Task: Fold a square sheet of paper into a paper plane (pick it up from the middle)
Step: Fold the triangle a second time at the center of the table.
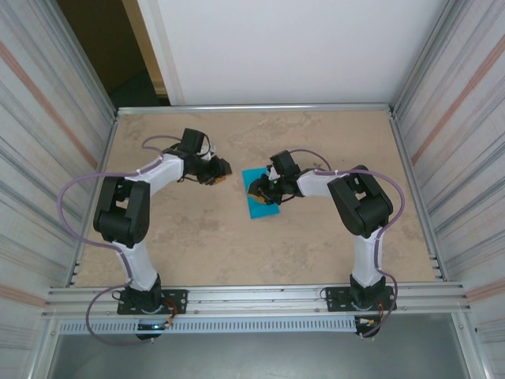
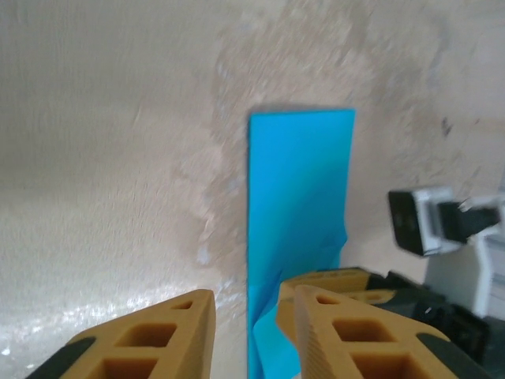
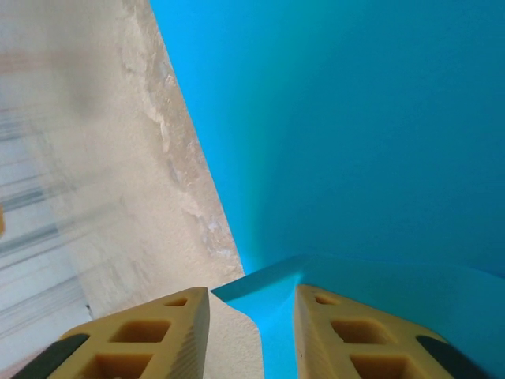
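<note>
- The top external view shows a thin, plain teal-blue paper sheet [image 1: 260, 210] lying near the middle of the beige, marble-patterned counter [image 1: 197, 237]. It is folded into a narrow oblong and set at a slant.
- That view places the right gripper [image 1: 263, 189] over the far half of the sheet. The left gripper [image 1: 219, 175] is just beside the sheet's far left corner, apart from it.
- The left wrist view adds the shape. The sheet [image 2: 300, 189] is a tall strip with a crisp, straight far edge. On its near right side a flap is bent up, where an orange finger [image 2: 335, 280] of the right gripper meets it.
- In the same view the left gripper [image 2: 246, 335] has its jaws partly spread with nothing pinched. Counter and the strip's near end show through the gap.
- The right wrist view gives the closest look: smooth matte paper [image 3: 355, 118], its long edge running along mottled counter [image 3: 118, 197].
- There the right gripper [image 3: 252, 332] shows jaws partly spread, not pressed together. A raised fold edge of the sheet runs across the gap, with one jaw over paper and the other over bare counter.
- The fingers of both grippers are orange plastic with hollow lattice cut-outs and black bases.
- Ribbed metal panels [image 1: 47, 118] wall the counter on both sides.
</note>
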You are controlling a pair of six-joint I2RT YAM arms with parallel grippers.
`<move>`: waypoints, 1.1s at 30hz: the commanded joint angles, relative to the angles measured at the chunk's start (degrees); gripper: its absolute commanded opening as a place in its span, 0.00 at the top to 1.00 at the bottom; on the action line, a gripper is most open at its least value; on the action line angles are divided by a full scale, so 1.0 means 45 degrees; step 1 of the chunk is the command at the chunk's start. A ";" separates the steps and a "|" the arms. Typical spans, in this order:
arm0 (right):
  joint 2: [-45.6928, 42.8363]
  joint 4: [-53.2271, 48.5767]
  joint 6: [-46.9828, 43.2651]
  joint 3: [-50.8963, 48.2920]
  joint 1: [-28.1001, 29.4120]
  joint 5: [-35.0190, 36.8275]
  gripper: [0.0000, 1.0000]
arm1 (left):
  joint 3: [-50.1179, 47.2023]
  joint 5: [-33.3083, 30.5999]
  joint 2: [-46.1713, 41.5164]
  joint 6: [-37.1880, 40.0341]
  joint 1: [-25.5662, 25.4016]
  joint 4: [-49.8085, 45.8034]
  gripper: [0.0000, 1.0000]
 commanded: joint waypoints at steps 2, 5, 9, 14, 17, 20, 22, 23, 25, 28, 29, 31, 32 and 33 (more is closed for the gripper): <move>0.0348 -0.1007 -0.0287 -0.0074 0.0016 0.0535 0.74 | -0.0560 0.0336 -0.0547 -0.0389 -0.0543 0.0581 0.73; 0.0368 -0.1268 -0.0423 -0.0011 0.0017 0.0667 0.81 | -0.0773 0.0287 -0.0574 -0.0389 -0.0908 0.0623 0.76; 0.0417 -0.1411 -0.0468 0.0001 0.0011 0.0741 0.87 | -0.0915 -0.0041 -0.0502 -0.0180 -0.1443 0.0604 0.79; 0.0498 -0.1892 -0.0581 0.0195 0.0035 0.0946 0.96 | -0.0848 -0.0366 -0.0238 0.0176 -0.2045 0.0496 0.85; 0.0514 -0.2027 -0.0603 0.0266 0.0064 0.0967 0.99 | -0.0635 -0.0389 0.0075 0.0405 -0.2369 0.0459 0.89; 0.0560 -0.2066 -0.0585 0.0283 0.0064 0.0919 1.00 | -0.0382 -0.0384 0.0432 0.0526 -0.2552 0.0400 0.93; 0.0575 -0.2066 -0.0560 0.0283 0.0052 0.0924 1.00 | -0.0225 -0.0388 0.0645 0.0602 -0.2618 0.0381 0.94; 0.0575 -0.2066 -0.0542 0.0283 0.0061 0.0897 1.00 | -0.0151 -0.0383 0.0725 0.0631 -0.2639 0.0347 0.94; 0.0564 -0.2064 -0.0547 0.0264 0.0058 0.0891 1.00 | 0.0024 -0.0383 0.0910 0.0720 -0.2671 0.0278 0.94; 0.0563 -0.2041 -0.0543 0.0268 0.0046 0.0872 1.00 | 0.0353 -0.0460 0.1156 0.0868 -0.2709 0.0096 0.96; 0.0557 -0.2037 -0.0547 0.0267 0.0045 0.0870 1.00 | 0.0456 -0.0537 0.1235 0.0898 -0.2724 0.0035 0.97; 0.0576 -0.2031 -0.0544 0.0275 0.0055 0.0871 1.00 | 0.0634 -0.0722 0.1410 0.0956 -0.2729 -0.0095 0.97; 0.0566 -0.2027 -0.0537 0.0283 0.0044 0.0860 1.00 | 0.0711 -0.0830 0.1506 0.0959 -0.2722 -0.0141 0.97; 0.0570 -0.2017 -0.0546 0.0283 0.0044 0.0850 1.00 | 0.0815 -0.0888 0.1603 0.0988 -0.2735 -0.0227 0.97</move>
